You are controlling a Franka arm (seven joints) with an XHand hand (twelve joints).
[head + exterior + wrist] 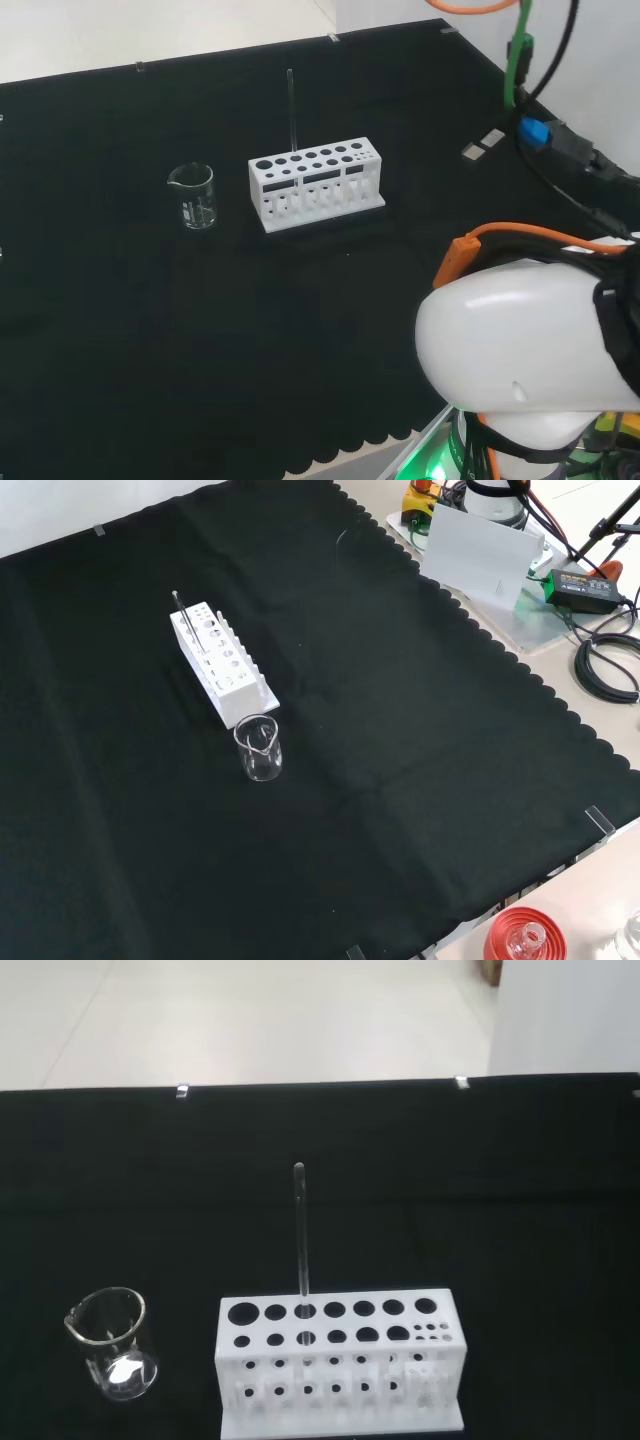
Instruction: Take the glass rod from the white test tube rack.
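One glass rod is seen upright in a back-row hole of one white test tube rack, one clear beaker at the rack's nine o'clock in the head view; the fingers' state cannot be told.

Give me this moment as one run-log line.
rod: glass rod upright in white rack | beaker: beside rack, apart | step: grasp not yet begun

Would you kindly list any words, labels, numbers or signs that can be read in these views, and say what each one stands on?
None can be read.
White test tube rack: no print on its top or front.
Beaker: no scale marks or lettering can be made out.
Glass rod: plain.
Black box beside the cloth in the front view: a label too small to read.
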